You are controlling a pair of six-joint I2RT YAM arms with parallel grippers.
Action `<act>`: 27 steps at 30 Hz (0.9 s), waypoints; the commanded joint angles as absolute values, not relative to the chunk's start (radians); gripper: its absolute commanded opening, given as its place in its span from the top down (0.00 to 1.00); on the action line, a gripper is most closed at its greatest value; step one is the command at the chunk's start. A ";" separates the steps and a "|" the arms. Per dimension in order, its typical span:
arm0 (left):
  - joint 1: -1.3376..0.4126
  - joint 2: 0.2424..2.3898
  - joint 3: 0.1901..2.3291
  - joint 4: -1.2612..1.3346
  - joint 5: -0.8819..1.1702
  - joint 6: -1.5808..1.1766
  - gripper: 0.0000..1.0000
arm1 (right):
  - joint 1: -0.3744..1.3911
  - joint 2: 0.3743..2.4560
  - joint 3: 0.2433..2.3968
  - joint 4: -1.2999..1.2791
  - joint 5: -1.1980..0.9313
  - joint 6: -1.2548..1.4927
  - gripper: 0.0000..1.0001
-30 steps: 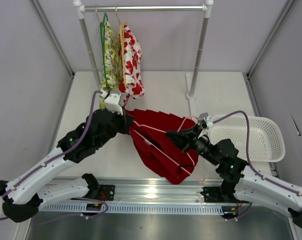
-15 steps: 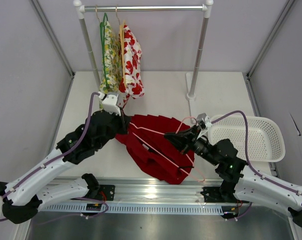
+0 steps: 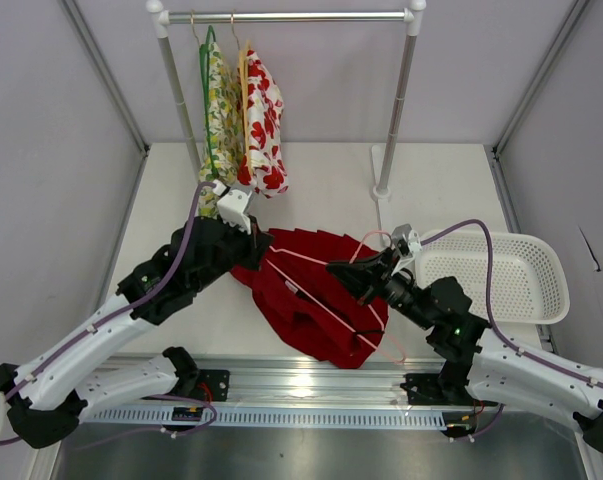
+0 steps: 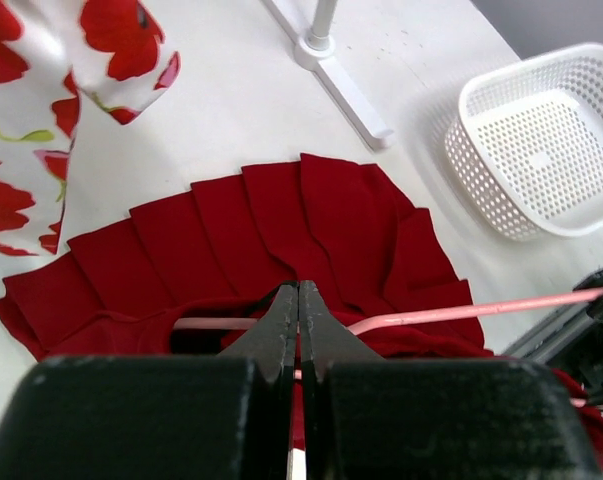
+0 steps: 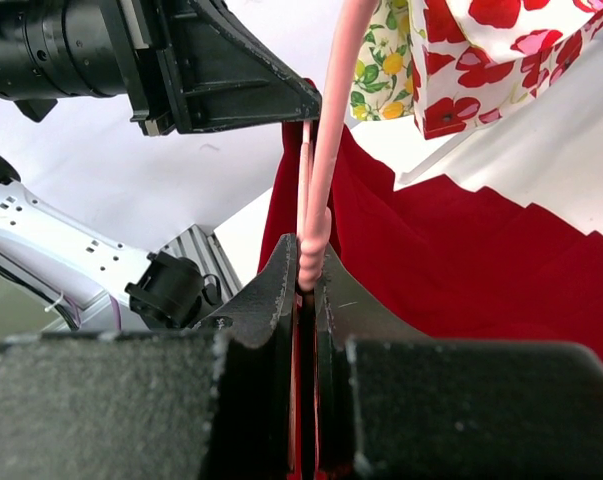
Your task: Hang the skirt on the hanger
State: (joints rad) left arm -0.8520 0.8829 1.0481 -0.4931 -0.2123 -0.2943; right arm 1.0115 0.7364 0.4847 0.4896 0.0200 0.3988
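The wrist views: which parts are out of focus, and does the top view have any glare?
Left wrist view: the left hand, close to the lens, is dark and soft, while the skirt and the white basket are sharp. Right wrist view: the right hand is blurred at the bottom; the pink hanger is clearer. Top view: even light, glare on the metal rail.

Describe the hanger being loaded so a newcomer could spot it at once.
Below the clothes rail, the red skirt hangs above the table. The hanger crosses it: thin pale pink wire, unlike the green hanger and orange hanger on the rail.
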 commanded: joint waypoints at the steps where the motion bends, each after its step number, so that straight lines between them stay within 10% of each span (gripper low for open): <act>1: -0.876 0.887 1.055 -0.354 0.069 -0.291 1.00 | 1.023 0.762 0.517 0.587 -0.009 0.406 1.00; 27: -0.876 0.945 1.146 -0.434 -0.117 -0.252 0.69 | 1.023 0.658 0.545 0.629 0.011 0.405 1.00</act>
